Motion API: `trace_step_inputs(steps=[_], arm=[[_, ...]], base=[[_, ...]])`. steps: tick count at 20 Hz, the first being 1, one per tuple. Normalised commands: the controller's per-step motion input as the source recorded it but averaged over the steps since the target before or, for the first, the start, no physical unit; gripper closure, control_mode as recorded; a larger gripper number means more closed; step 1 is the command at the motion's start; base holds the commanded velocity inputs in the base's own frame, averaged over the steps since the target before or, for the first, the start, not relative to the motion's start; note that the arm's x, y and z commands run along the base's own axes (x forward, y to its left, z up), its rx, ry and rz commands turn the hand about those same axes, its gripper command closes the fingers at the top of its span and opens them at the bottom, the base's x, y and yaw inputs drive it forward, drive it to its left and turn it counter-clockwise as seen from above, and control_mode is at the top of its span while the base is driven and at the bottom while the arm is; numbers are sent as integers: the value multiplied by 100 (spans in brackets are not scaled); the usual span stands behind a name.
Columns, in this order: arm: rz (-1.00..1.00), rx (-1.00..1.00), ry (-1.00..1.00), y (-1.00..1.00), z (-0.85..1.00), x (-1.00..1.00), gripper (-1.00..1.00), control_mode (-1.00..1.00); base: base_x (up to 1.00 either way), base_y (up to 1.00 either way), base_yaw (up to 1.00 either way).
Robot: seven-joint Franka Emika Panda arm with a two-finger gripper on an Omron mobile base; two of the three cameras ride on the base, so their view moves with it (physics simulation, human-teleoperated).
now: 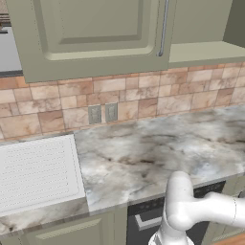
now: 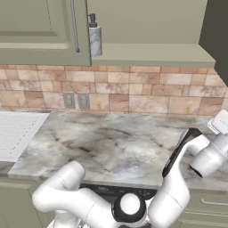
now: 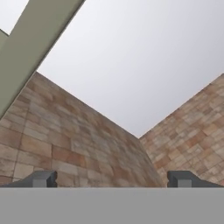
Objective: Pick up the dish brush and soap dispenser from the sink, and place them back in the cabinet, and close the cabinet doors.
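The marbled worktop (image 2: 111, 142) spans the middle of both base views, its near edge partly covered by the white arm at the bottom of each frame. Above it, along the top, hangs the olive-green cabinet (image 2: 151, 55), cut off by the upper edge so its full height cannot be seen; one door (image 1: 95, 38) with one silver bar handle (image 1: 163, 28) fills the upper left of the left base view, and a second door is only a dark sliver at the upper right edge. The sink (image 1: 36, 174) shows just its white ribbed drainboard at the left edge; basin and faucet are out of frame. One soap dispenser (image 2: 94, 36) stands upright on the cabinet's bottom shelf, upper left-centre of the right base view, just right of the door handle. Two wall outlets (image 2: 75, 100) sit side by side on the tiled backsplash. In the hand view, two dark fingers (image 3: 43, 179) stand spread wide at the bottom corners, holding nothing, aimed at tiled walls and ceiling.
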Motion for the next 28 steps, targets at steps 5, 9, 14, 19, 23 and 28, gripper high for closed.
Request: trace_step_inputs(steps=[5, 9, 14, 19, 23, 28], arm=[[0, 0, -8, -7, -1, 10, -100, -100], [0, 0, -8, -7, 0, 6, -100, -100], [0, 0, -9, -2, 0, 3, -100, -100], [0, 0, -9, -3, 0, 0, -100, -100], [0, -1, -10, -1, 0, 0, -100, -100], [0, -3, -10, 0, 0, 0, -100, -100]], base=[[0, 0, 0], [0, 0, 0], [0, 0, 0], [0, 0, 0], [0, 0, 0], [0, 0, 0]])
